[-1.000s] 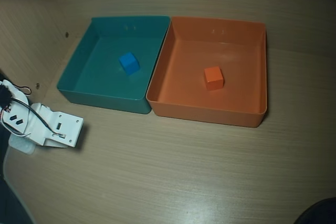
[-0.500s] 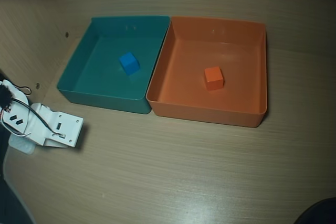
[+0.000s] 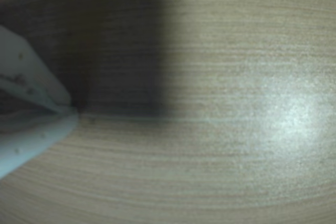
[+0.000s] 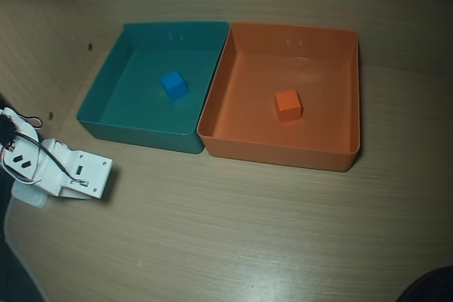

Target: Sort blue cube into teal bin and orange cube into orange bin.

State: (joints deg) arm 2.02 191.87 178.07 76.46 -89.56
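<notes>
Teal plastic forms the large square low-walled bin (image 4: 145, 90) on the left of your overhead view, and the small sky-blue solid cube (image 4: 173, 85) sits on its flat bottom, near the middle. Touching its right wall stands the same-sized square orange plastic bin (image 4: 283, 97), with the small orange solid cube (image 4: 288, 105) resting on its floor, apart from every wall. Both bins lie on the pale wood-grain tabletop (image 4: 248, 231). Your white arm (image 4: 60, 167) is folded at the left edge, near the teal bin's near-left corner. In the wrist view your pincer (image 3: 73, 109) shows blurred pale fingers meeting at a point just above the tabletop, holding nothing.
</notes>
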